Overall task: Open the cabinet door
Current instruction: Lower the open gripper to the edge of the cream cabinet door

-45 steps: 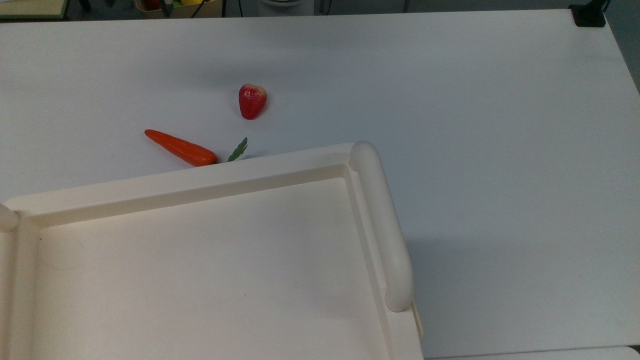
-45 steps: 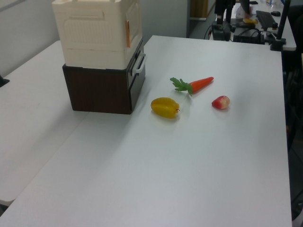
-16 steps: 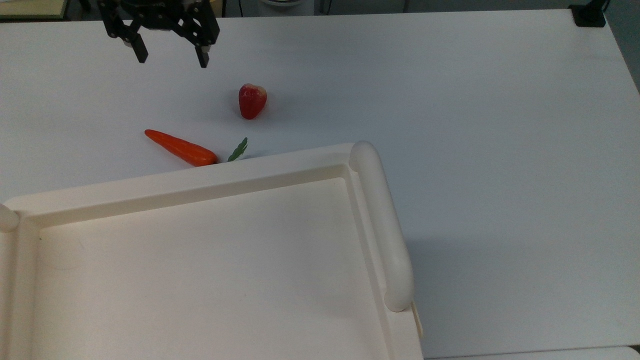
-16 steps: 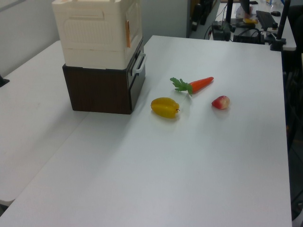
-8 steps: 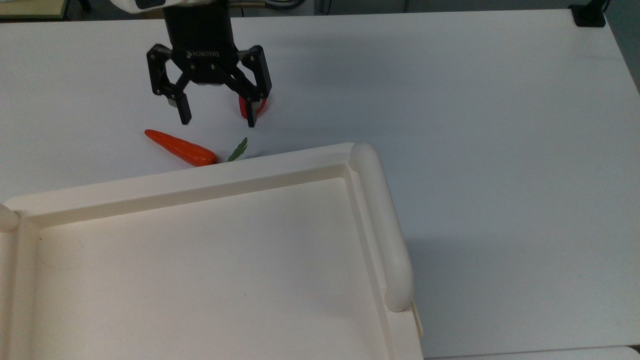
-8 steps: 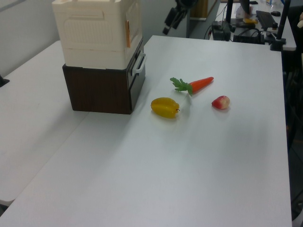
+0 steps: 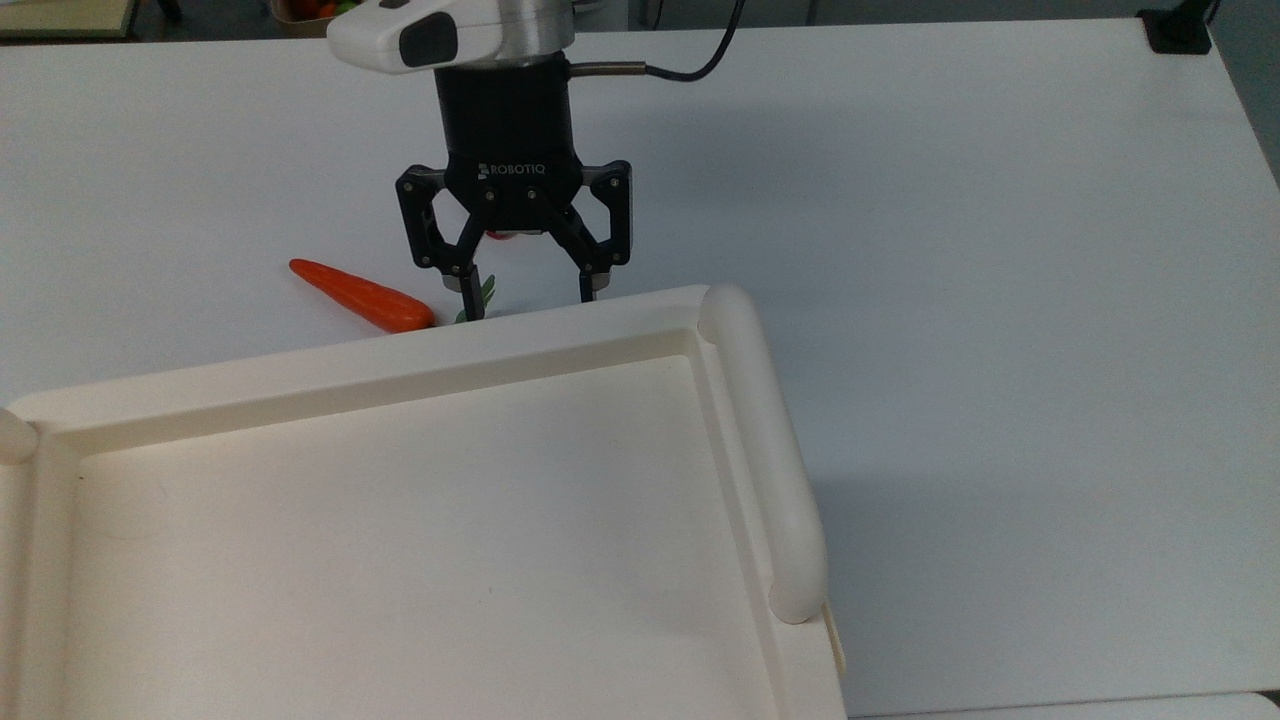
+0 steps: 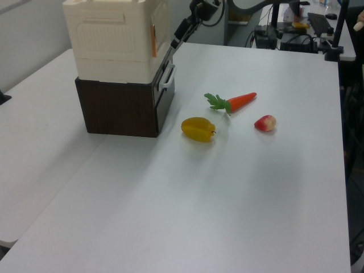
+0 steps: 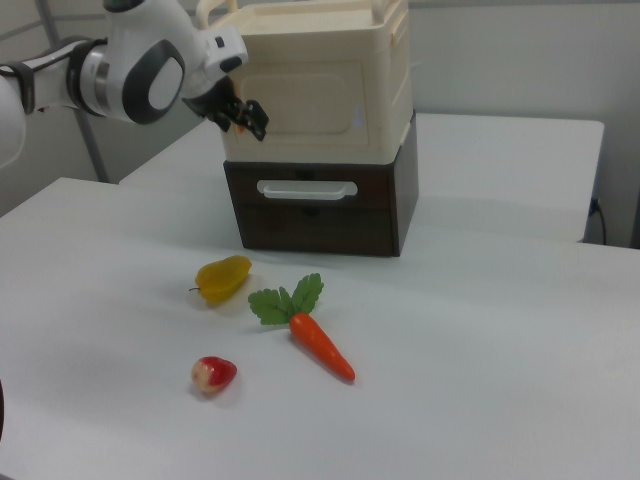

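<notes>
The cabinet door (image 9: 310, 95) is the cream front panel of the upper cabinet, and it lies flush and shut. In the left view the cabinet door (image 8: 162, 25) shows almost edge-on, with a tan mark by its corner. My gripper (image 7: 528, 297) is open, fingertips just off the front rim of the cabinet's tray-like top (image 7: 400, 520). In the right view the gripper (image 9: 247, 118) hangs at the door's left edge, toward the bottom. The left view has the gripper (image 8: 175, 41) close in front of the door.
The cream cabinet sits on a dark brown drawer unit (image 9: 320, 225) with a white handle (image 9: 307, 189). On the table in front lie a carrot (image 9: 320, 345), a yellow fruit (image 9: 222, 278) and a small red fruit (image 9: 213, 373). White table (image 7: 1000, 300) stretches to the top view's right.
The arm came in from the top view's upper left and moved toward the cabinet's front rim. It stayed open and now covers most of the red fruit in the top view.
</notes>
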